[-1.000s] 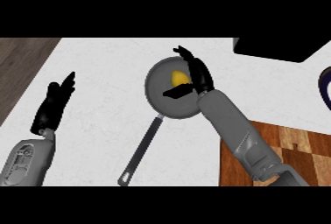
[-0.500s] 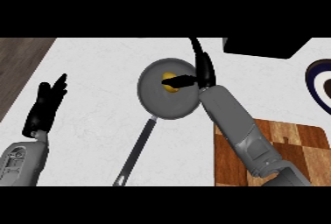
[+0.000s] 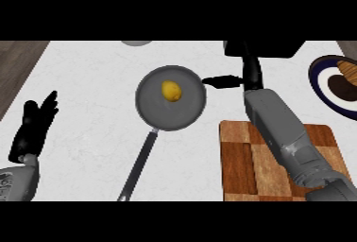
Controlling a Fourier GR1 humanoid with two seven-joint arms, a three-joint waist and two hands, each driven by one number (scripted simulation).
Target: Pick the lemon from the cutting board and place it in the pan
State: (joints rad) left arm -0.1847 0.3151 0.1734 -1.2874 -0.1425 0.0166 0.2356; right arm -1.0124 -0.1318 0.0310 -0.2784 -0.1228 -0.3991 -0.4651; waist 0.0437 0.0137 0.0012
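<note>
1. The lemon (image 3: 171,90) lies inside the pan (image 3: 155,111), up toward the far side of its floor, touching no hand.
2. The right hand (image 3: 250,75) hangs just right of the pan's rim, fingers straight and apart, thumb pointing toward the pan, holding nothing.
3. The left hand (image 3: 33,127) rests open near the left edge, fingers up.
4. The board (image 3: 247,160) sits bare under the right forearm, so the placing looks done.
5. Risk: the thumb is close to the rim; a careless pull-back across the pan could nudge it and set the lemon rolling.
6. Risk: a round lemon on a smooth floor may roll if the pan is knocked.
7. A dark plate (image 3: 327,97) near the right edge could be brushed by a wide swing.
</note>
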